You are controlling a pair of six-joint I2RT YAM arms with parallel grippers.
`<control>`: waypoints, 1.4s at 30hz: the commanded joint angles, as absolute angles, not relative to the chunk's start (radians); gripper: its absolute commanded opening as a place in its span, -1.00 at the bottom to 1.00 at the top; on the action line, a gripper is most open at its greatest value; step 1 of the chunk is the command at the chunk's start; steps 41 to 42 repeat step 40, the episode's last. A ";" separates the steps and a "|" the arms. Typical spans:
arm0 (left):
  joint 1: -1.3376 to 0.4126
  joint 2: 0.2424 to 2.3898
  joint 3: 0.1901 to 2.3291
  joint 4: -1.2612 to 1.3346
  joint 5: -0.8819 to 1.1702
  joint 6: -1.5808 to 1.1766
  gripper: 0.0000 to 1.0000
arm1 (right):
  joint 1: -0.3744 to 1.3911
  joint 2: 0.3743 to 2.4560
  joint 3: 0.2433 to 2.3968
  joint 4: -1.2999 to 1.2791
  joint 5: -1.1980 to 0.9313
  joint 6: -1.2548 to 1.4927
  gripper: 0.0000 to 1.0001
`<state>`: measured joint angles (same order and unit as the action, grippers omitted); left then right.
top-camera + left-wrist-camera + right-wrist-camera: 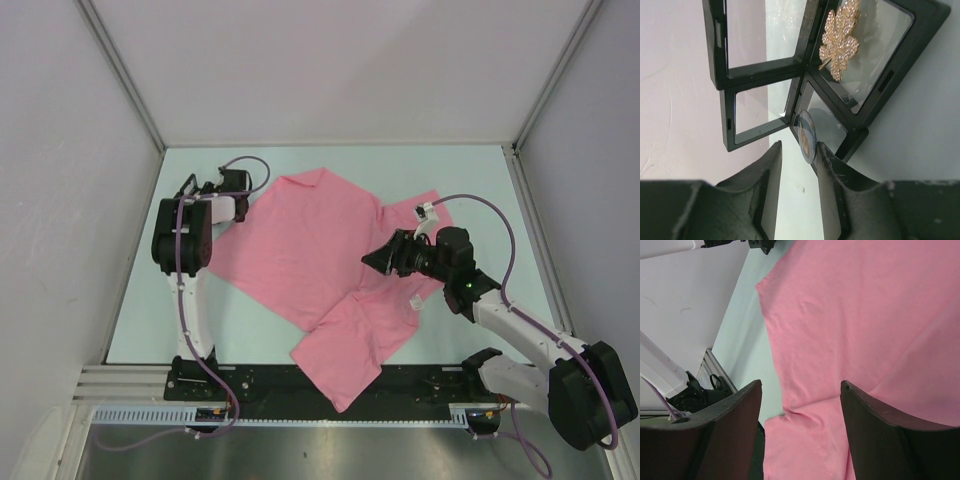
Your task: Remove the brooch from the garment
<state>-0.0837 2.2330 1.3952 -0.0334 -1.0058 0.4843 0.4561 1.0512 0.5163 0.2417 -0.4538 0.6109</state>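
The pink T-shirt (300,250) lies spread and partly folded mid-table, its small white label (412,303) near the right arm. No brooch shows on it. My right gripper (370,262) hovers open and empty over the shirt (850,315); in its wrist view, the right gripper (801,384) frames a fold. My left gripper (243,208) is at the back left, off the shirt. In its wrist view, the left gripper (800,145) is open; a round bluish brooch (806,136) stands on edge at the right fingertip (822,150), against black display boxes (760,75).
A gold leaf brooch (840,42) lies in the upper right display box. White walls enclose the table (200,300) on three sides. The left arm's base and cable (690,395) show at the shirt's left. A purple cable (490,215) loops over the right arm.
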 commanded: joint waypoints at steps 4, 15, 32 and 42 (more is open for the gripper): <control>-0.083 2.115 1.459 -0.173 -0.931 0.332 -0.17 | 0.448 1.061 0.529 0.270 -0.474 0.637 0.36; -0.080 2.040 1.623 -0.521 -0.689 0.042 -0.08 | 0.431 1.009 0.555 0.167 -0.430 0.626 0.36; -0.423 0.918 0.991 -0.046 0.674 -0.564 -0.01 | 0.393 0.709 0.870 -0.595 0.106 0.385 0.99; -0.456 0.727 1.161 -0.248 0.612 -0.477 1.00 | 0.393 0.627 0.981 -0.506 -0.073 0.480 0.99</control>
